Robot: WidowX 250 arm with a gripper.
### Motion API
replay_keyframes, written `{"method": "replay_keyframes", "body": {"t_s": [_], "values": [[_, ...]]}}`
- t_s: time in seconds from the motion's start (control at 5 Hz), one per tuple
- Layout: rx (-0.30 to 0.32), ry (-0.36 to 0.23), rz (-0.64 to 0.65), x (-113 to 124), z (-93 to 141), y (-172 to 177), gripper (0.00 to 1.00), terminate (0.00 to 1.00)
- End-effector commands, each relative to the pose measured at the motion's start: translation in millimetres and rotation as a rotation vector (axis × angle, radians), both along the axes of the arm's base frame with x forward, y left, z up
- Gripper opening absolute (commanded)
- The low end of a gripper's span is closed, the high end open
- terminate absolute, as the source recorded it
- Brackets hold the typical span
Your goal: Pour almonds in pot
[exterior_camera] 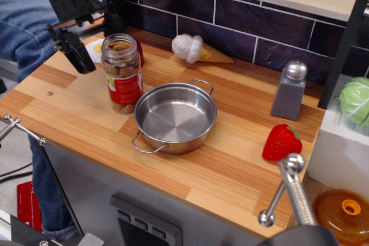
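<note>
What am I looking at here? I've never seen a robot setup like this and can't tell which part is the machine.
There is one view, taken from above the front of a toy kitchen counter. The black device at upper left is the robot arm's gripper, its two fingers spread open and holding nothing. It hangs just left of a clear jar of almonds, which stands upright beside a shiny steel pot. The pot is empty. Also on the counter are a toy fried egg, an ice cream cone, a grey shaker and a strawberry. A person in jeans sits behind the counter's left end.
</note>
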State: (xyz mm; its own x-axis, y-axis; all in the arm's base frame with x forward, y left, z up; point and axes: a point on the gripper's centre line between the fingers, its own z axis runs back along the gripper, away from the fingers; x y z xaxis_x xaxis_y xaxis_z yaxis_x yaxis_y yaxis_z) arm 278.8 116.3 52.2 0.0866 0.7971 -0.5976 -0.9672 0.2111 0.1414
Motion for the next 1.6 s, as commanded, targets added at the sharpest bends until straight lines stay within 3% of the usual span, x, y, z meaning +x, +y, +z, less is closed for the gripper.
{"method": "replay_keyframes", "body": {"t_s": [0.0, 0.6, 0.8, 1.0, 1.2, 1.4], "values": [[0.014, -0.009, -0.03, -7, 10, -15, 1.0, 0.0], [-0.023, 0.081, 0.007, -13, 11, -35, 1.0, 0.0], [0.008, 0.08, 0.032, -13, 12, -33, 0.0, 0.0], [0.086, 0.016, 0.096, 3, 32, -31, 0.0, 0.0], [0.279, -0.19, 0.111, 16, 54, -49, 0.0, 0.0], [0.376, -0.303, 0.099, 20, 66, -64, 0.0, 0.0]]}}
